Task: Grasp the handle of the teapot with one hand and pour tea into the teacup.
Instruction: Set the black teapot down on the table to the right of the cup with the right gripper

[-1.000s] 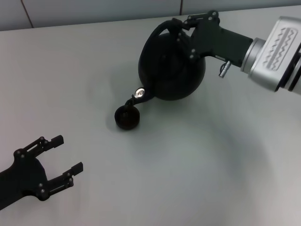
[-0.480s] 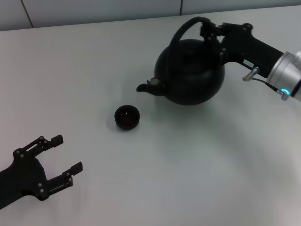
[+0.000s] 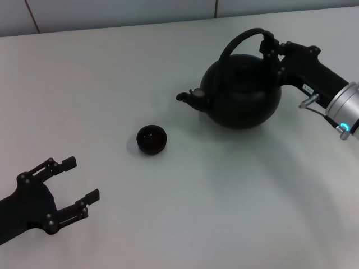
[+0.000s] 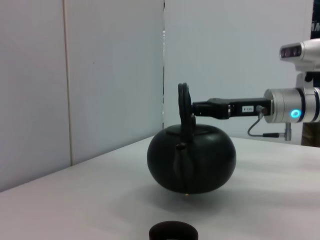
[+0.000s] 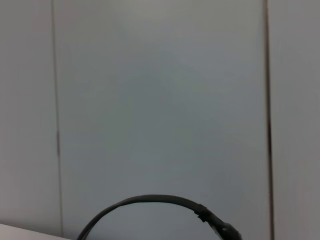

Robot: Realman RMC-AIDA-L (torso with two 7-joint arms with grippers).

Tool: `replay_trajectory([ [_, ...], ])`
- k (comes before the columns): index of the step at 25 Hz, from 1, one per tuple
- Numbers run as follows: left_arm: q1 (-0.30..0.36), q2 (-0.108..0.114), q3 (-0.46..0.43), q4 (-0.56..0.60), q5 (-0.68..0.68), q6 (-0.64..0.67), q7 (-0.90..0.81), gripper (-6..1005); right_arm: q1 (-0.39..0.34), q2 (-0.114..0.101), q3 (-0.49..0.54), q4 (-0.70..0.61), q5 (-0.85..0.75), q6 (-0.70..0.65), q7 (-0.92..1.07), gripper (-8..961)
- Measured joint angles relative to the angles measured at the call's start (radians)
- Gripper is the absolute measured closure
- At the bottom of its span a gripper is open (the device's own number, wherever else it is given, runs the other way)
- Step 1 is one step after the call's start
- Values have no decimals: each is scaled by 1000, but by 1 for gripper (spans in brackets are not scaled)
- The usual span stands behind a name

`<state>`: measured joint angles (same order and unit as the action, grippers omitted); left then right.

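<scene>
Seen from the robot's head, the right hand (image 3: 269, 47) reaches in from the far right and is clamped shut on the handle (image 3: 238, 40) of the teapot (image 3: 242, 95), gripping the black arch at its right end near the top. The round matte-black pot sits level, its short spout (image 3: 189, 98) pointing toward the robot's left, and a soft shadow spreads on the pale surface (image 3: 213, 196) beneath it. The teacup (image 3: 151, 139), a small dark bowl without a handle, stands on the surface to the left of the pot and nearer the robot, apart from the spout and not under it. At the lower left the left hand (image 3: 76, 182) rests idle, its two fingers spread wide with nothing between them, well apart from the cup. From the left wrist, the teapot (image 4: 191, 157) faces the camera spout-first and appears to hang just clear of the surface (image 4: 90, 200), a small shadowed gap showing under its base; the handle (image 4: 184, 102) rises edge-on above the lid, and the right hand (image 4: 192, 107) closes on it from the side, its silver wrist showing a blue light. The rim of the teacup (image 4: 173, 232) shows at the near edge, in front of the pot. From the right wrist, only a thin curve of the handle (image 5: 150, 202) shows against grey wall panels (image 5: 160, 100).
</scene>
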<state>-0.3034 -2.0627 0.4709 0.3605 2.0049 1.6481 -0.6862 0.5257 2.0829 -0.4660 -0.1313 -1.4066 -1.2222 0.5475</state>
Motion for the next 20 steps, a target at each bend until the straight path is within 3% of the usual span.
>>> replay_trajectory([
  [20, 10, -2, -7, 0, 0, 3, 1, 197, -7, 1, 16, 51, 11, 20, -34, 836],
])
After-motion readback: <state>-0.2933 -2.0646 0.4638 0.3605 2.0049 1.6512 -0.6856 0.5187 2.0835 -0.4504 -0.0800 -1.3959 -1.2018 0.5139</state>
